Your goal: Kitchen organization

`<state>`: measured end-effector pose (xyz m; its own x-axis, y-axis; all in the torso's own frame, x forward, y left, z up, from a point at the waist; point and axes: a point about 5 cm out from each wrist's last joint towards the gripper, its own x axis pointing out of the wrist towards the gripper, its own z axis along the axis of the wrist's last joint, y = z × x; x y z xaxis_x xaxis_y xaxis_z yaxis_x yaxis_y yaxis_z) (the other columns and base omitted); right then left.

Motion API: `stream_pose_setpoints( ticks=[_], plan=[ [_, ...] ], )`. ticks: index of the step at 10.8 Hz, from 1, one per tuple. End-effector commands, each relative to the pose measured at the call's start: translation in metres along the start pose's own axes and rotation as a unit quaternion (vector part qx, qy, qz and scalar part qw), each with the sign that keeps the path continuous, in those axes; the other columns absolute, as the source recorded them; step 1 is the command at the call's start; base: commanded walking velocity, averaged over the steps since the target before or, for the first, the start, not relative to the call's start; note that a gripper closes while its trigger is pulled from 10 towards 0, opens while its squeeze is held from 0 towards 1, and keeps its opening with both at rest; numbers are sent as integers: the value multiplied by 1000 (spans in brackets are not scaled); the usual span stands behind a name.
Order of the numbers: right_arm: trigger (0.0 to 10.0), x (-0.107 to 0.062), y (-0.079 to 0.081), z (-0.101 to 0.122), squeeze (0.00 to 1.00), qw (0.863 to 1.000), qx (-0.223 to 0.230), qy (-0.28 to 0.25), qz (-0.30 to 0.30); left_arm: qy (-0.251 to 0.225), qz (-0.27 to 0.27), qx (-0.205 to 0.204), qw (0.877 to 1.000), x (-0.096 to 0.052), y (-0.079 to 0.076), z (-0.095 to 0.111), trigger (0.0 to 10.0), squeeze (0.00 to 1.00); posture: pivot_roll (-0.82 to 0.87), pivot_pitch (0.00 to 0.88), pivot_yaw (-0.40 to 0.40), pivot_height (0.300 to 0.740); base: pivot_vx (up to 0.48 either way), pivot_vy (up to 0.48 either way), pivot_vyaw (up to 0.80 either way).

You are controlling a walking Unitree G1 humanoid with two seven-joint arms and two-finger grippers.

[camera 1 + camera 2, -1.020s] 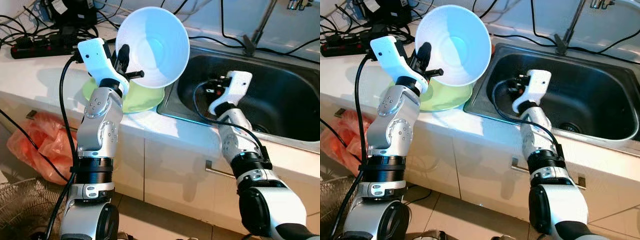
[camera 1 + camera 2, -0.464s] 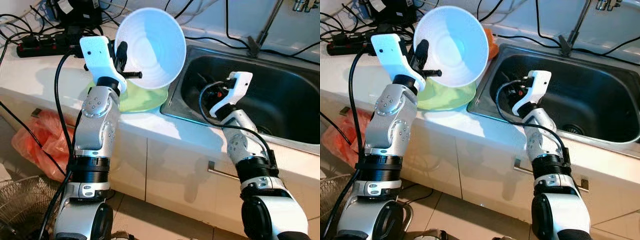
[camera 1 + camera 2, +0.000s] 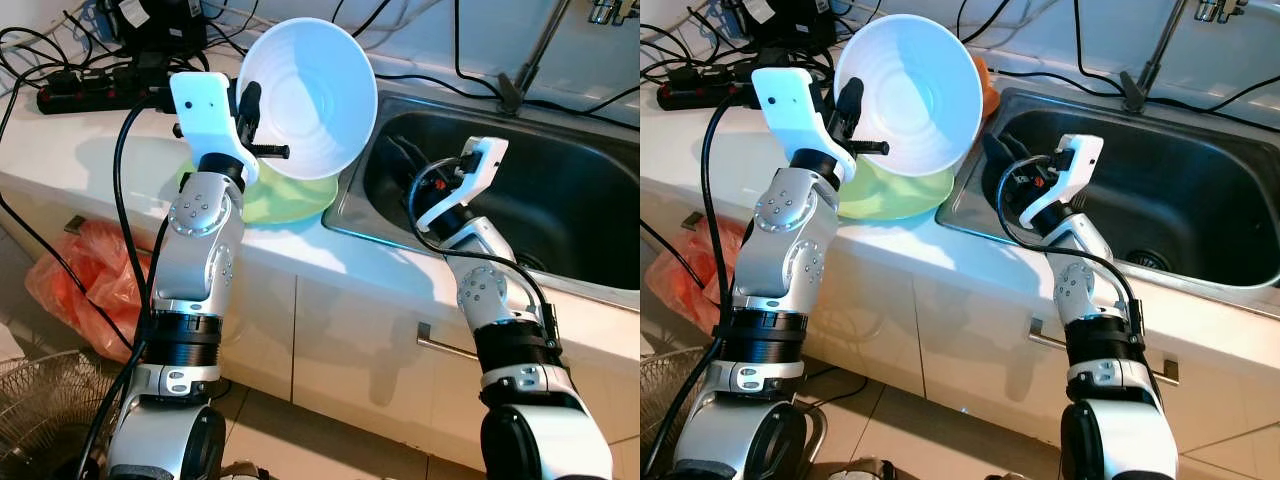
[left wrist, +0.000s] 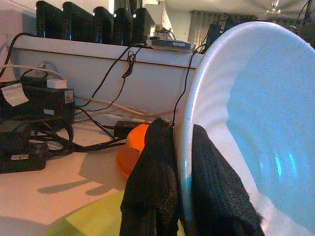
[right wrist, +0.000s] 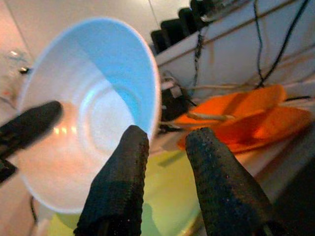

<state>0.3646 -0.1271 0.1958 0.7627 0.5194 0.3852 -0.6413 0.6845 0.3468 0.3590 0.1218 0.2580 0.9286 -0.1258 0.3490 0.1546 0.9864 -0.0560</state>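
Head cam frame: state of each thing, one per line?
White plastic bowl: lifted, tipped on its side, rim pinched by left gripper.
Light green plate: flat on counter, under the bowl.
Orange dish: on counter behind the plate.
Right gripper: open, over the steel sink, pointing at the bowl.
Sink: no dishes visible inside.

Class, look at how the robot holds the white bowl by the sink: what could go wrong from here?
1. The left gripper pinches only the rim of the tilted white bowl; it could slip and fall onto the green bowl beneath.
2. The right gripper, fingers open and pointing at the bowl, might knock it loose.
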Motion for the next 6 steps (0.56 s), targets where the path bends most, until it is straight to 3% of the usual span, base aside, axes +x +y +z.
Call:
stream_pose_setpoints(
  ticks=[1, 6],
  plan=[
    [10000, -3, 4, 1, 0, 1000, 5, 0, 19, -10, -8, 2, 1000, 1, -4, 3, 10000, 0, 68, 61, -32, 740, 0, 0, 0],
    [10000, -3, 8, -3, 0, 1000, 14, 10, 18, -8, -28, -4, 1000, 1, -12, 1, 10000, 0, 71, 62, -32, 740, 0, 0, 0]
  ],
)
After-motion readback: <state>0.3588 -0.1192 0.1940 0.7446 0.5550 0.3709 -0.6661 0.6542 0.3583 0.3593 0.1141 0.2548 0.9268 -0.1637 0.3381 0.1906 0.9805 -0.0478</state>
